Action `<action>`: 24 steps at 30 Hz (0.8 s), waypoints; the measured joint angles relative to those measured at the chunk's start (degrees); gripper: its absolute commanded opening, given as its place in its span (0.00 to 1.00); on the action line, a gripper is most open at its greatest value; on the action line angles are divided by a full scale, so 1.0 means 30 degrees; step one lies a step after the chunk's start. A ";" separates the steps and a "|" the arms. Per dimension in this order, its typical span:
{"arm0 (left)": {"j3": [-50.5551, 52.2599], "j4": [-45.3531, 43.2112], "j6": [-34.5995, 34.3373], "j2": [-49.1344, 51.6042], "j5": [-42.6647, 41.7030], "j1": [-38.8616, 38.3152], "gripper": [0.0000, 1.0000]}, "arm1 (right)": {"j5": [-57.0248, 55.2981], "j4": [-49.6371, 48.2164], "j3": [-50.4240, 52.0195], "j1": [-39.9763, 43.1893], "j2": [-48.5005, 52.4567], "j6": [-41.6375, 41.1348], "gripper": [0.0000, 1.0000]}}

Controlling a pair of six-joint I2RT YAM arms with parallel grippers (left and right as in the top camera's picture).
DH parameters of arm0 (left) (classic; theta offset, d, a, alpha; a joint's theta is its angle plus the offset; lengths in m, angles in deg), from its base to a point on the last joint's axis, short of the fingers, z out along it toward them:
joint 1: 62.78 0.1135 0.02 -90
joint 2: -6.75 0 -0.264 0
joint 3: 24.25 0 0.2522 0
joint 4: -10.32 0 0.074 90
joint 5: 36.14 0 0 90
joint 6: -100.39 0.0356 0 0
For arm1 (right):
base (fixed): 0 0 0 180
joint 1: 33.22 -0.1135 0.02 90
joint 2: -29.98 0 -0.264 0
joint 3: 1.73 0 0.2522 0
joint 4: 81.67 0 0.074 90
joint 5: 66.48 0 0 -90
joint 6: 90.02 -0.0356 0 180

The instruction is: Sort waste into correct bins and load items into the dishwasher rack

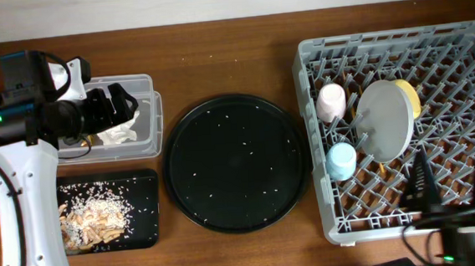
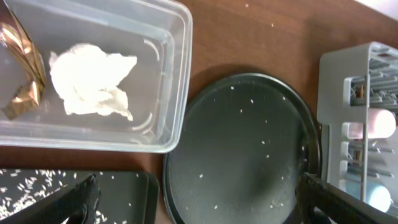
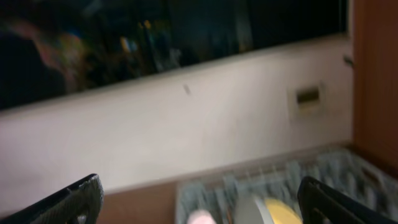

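Observation:
The clear tub (image 1: 154, 114) holds the white tissue (image 1: 124, 133) and the gold-brown wrapper (image 2: 22, 65); the tissue also shows in the left wrist view (image 2: 93, 81). The shallow black tray (image 1: 146, 208) holds the beige food scraps (image 1: 92, 217). The grey rack (image 1: 327, 219) holds the pink cup (image 1: 332, 101), blue cup (image 1: 341, 161), pale plate (image 1: 383, 119) and yellow bowl (image 1: 411, 96). The chopsticks are not clearly visible. My left gripper (image 1: 118, 104) is open and empty above the tub. My right gripper (image 1: 452, 182) is open and empty over the rack's near edge.
The large round black tray (image 1: 238, 162) lies between the bins and the rack, with scattered rice grains on it. The right wrist view is blurred; it shows a pale wall and the rack (image 3: 323, 177) low in frame.

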 measured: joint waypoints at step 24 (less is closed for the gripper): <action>0.0029 0.0051 0.0000 0.0007 -0.0022 0.0000 1.00 | 0.1872 -0.8684 1.5008 0.0750 -0.2798 -0.0015 0.98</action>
